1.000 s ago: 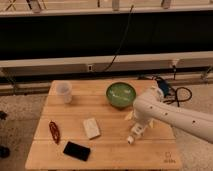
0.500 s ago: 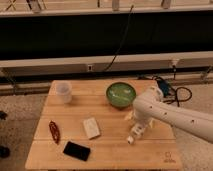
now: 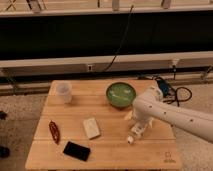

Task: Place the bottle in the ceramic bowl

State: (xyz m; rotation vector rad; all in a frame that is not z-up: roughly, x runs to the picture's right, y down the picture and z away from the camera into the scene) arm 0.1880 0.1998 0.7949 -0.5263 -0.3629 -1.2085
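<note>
Reaching in from the lower right of the camera view, the white arm (image 3: 172, 116) stretches leftward over the wooden table (image 3: 112, 150) and bends downward at its wrist, just in front of the ceramic bowl (image 3: 121, 95). The gripper (image 3: 133, 126) hangs from that bend, pointing down at the tabletop near the right front part of the board. Its fingers stand spread apart – nothing is pinched between them.

The bottle (image 3: 132, 138) lies on the table right under the gripper's lower end, a small white shape with its cap toward the front edge. Whether a fingertip touches it cannot be told. It sits nearer the camera than the green bowl, apart from it, with the wrist between the two.

Left of the arm, a flat white block (image 3: 91, 128) rests mid-table. A black phone (image 3: 76, 150) and a red object (image 3: 54, 131) lie toward the front left corner – a translucent cup (image 3: 64, 92) stands at the back left.
</note>
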